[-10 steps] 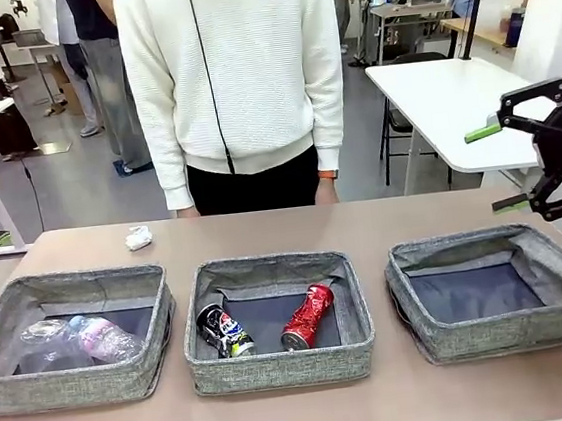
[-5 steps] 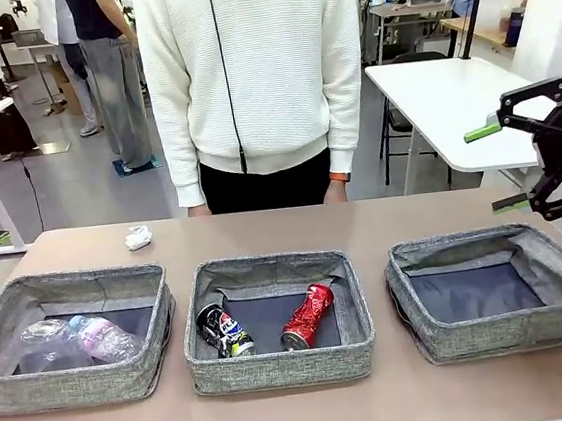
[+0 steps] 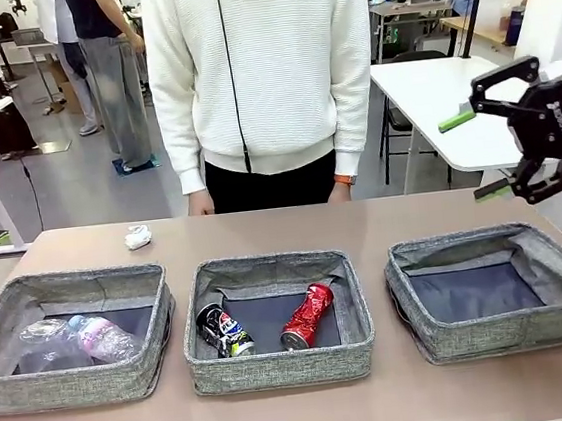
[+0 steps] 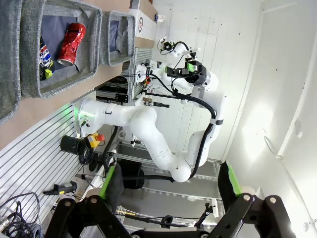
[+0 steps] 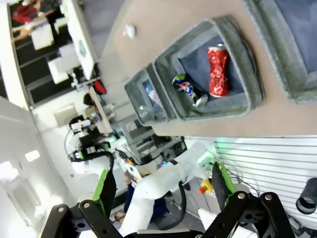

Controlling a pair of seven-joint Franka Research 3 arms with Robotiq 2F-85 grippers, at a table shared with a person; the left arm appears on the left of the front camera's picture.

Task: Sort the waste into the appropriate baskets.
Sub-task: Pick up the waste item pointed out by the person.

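Note:
Three grey baskets stand in a row: left (image 3: 68,386), middle (image 3: 278,370), right (image 3: 515,332). In the left one lie a small clear bottle with a pink label (image 3: 103,338) and a clear plastic cup (image 3: 45,336). The middle one holds a crushed red can (image 3: 307,316) and a crushed dark can (image 3: 223,330). The right one has nothing in it. A white paper wad (image 3: 139,237) sits on the table behind the left basket. My right gripper (image 3: 473,155) hangs open and empty above the right basket's far edge. My left gripper (image 4: 169,183) is open and empty, facing sideways over the table.
A person in a white sweater (image 3: 266,71) stands at the far edge, hands hanging by the tabletop. Bare table (image 3: 362,220) lies behind and in front of the baskets. A white table (image 3: 430,94) stands off to the far right.
My right gripper has shifted only very slightly. The person has stepped slightly to the right. The baskets and waste have not moved.

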